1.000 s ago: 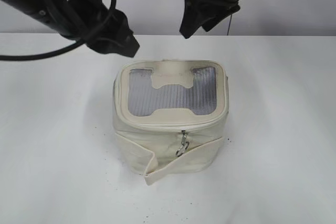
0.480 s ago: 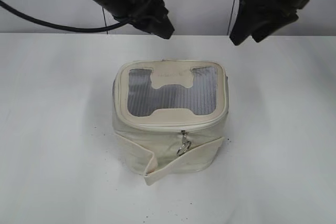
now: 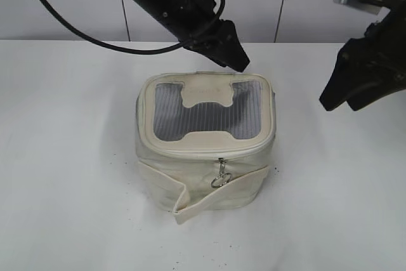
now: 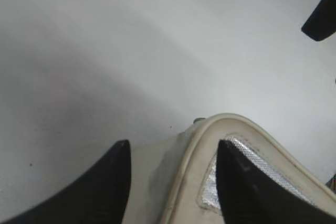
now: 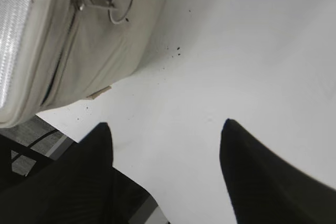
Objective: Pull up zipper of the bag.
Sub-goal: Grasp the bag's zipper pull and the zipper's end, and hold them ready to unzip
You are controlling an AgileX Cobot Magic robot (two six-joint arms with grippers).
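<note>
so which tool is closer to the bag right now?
Left. The left tool hangs open just over the back rim of the bag, its fingers straddling a lid corner in the wrist view. The right tool, also open, is off to the bag's right, clear of it.

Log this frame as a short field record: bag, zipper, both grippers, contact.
bag: upright on the white table, mesh panel on top
zipper: ring pull hangs on the front face, below the lid rim
left gripper: open, straddling the bag's rear rim corner
right gripper: open, over bare table to the right of the bag
contact: neither gripper holds the pull
</note>
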